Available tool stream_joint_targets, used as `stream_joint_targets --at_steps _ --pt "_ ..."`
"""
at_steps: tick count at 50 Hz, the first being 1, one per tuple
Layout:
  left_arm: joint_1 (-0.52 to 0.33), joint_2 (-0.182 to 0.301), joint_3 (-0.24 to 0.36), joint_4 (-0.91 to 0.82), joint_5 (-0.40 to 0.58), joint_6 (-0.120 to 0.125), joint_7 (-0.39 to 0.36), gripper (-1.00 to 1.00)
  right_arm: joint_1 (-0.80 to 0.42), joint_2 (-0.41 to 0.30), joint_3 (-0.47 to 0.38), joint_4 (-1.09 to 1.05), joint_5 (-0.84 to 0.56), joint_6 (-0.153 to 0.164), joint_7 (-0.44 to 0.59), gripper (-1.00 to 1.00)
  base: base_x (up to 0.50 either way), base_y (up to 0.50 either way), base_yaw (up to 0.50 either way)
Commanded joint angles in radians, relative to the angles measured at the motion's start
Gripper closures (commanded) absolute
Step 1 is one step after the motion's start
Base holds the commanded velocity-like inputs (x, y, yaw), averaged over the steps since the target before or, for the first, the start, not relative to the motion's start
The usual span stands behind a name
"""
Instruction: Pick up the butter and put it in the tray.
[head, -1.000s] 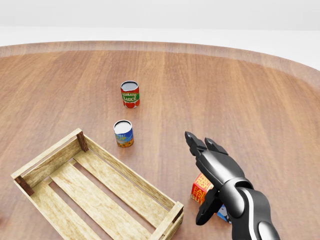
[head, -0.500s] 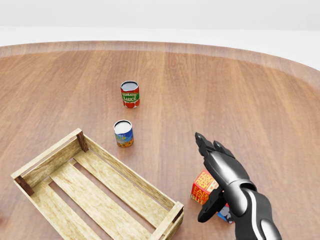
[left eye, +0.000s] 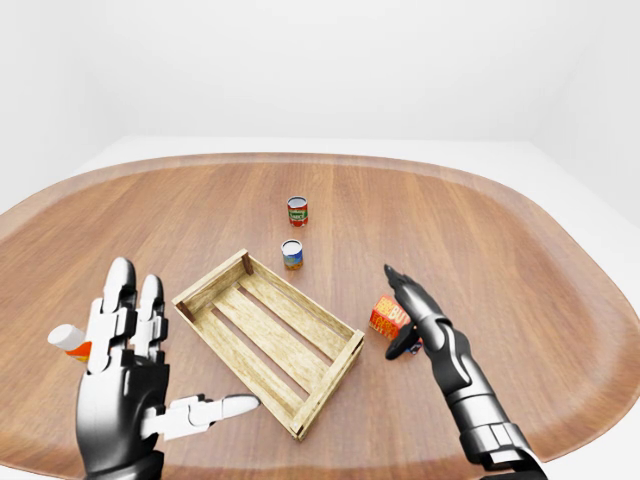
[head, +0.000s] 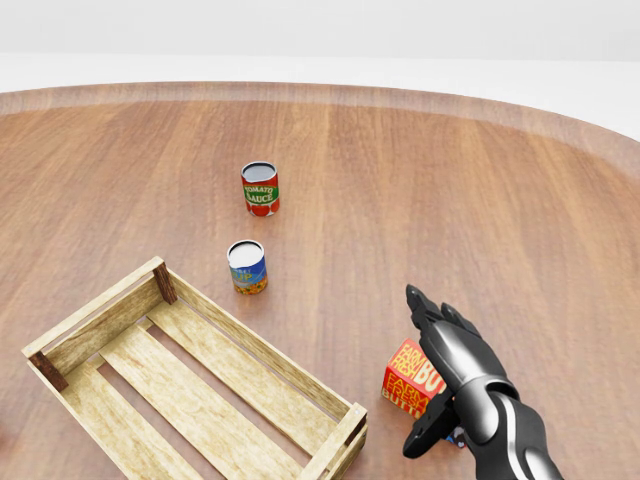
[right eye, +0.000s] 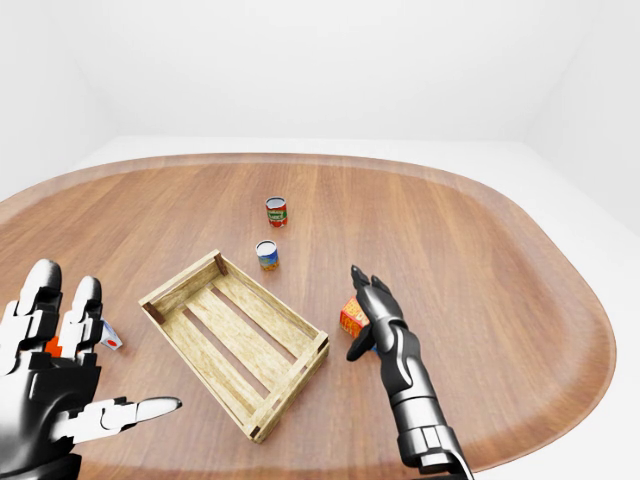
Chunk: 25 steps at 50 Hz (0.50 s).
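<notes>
Wooden slatted tray (head: 200, 400) sits unfilled; my right hand (head: 452, 372), fingers spread and not clenched, brackets the red-orange butter box (head: 410, 378) resting on the worktop (head: 450, 200). Grasping, lifting and placing remain.

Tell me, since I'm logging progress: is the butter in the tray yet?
No. The butter lies on the table right of the tray, under the open right hand.
</notes>
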Motion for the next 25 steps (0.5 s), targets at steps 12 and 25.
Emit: stream_joint_targets --at_steps 12,25 --pt "-0.005 0.003 0.001 0.005 0.000 0.002 0.003 -1.00 0.012 0.007 0.007 0.012 -0.013 0.000 -0.009 -1.00 0.00 0.00 0.00" --pt "-0.007 0.001 0.003 0.007 0.000 0.003 0.001 -1.00 -0.045 0.004 0.003 0.220 0.042 0.000 -0.092 -1.00 0.00 0.00 0.00"
